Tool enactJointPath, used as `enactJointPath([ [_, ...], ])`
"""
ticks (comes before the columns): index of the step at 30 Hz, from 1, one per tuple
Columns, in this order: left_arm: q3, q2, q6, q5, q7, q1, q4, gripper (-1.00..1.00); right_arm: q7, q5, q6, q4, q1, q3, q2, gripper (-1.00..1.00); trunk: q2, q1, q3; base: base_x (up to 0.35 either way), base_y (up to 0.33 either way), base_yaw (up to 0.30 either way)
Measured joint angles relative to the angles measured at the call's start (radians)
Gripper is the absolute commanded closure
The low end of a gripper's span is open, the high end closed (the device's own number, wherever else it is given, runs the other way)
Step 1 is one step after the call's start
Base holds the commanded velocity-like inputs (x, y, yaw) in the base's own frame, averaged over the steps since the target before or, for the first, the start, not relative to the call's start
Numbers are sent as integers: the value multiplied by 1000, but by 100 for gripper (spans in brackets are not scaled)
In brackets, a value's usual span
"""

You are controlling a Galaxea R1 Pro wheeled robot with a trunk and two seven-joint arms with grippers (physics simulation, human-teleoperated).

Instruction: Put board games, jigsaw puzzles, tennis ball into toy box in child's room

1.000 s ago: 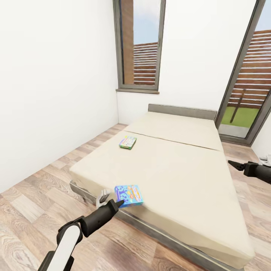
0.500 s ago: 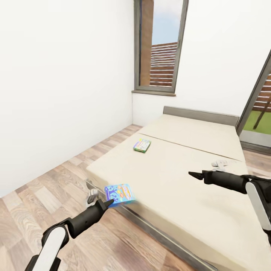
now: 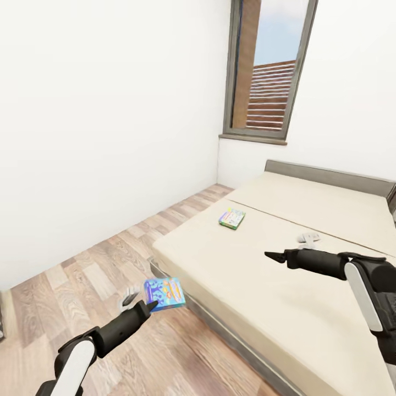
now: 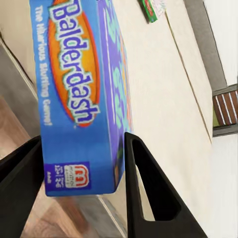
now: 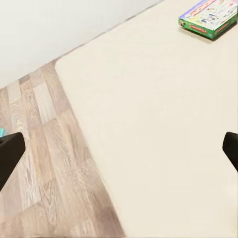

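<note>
Left gripper (image 4: 79, 193) jaws pinch the blue board game (image 3: 164, 293) — right gripper (image 5: 119, 148) jaws spread above the bed (image 3: 286, 264).

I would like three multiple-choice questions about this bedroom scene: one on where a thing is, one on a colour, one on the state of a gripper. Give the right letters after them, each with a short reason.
1. Where is the green-edged board game?
A. on the bed
B. on the wooden floor
C. in the right gripper

2. What is the main colour of the box in the left gripper?
A. red
B. blue
C. white

3. What is the state of the right gripper?
A. shut on a ball
B. shut on a box
C. open, holding nothing

Answers:
1 A: it lies flat on the cream mattress.
2 B: the Balderdash box is blue.
3 C: its fingers stand wide apart in the right wrist view, with the mattress between them.
</note>
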Motion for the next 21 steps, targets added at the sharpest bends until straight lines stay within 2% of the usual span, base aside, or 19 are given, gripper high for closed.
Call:
enactJointPath([
  [3, 44, 4, -2, -1, -11, 7, 11, 100, 15, -2, 0, 0, -1, 10, 0, -100, 21, -12, 9, 0, 0, 298],
  [4, 75, 5, -3, -7, -16, 9, 27, 100, 23, -1, 0, 0, -2, 12, -1, -100, 28, -15, 13, 0, 0, 298],
  [8, 116, 1, -3, 4, -25, 12, 62, 100, 32, 2, 0, 0, -6, 18, 2, -100, 56, -31, 25, 0, 0, 298],
  [13, 142, 6, -3, 8, -32, 16, 90, 100, 10, 7, 0, 0, -12, 21, 11, -100, 91, -50, 41, 0, 0, 298],
  [16, 160, 7, -3, 35, -61, 33, 96, 100, -6, 5, 0, 0, -30, 22, 19, -100, 112, -61, 50, 0, 0, 298],
  [21, 170, 5, -5, 48, -101, 45, 109, 100, -17, 5, 0, 0, -42, 36, 27, -100, 147, -81, 66, 0, 0, 297],
])
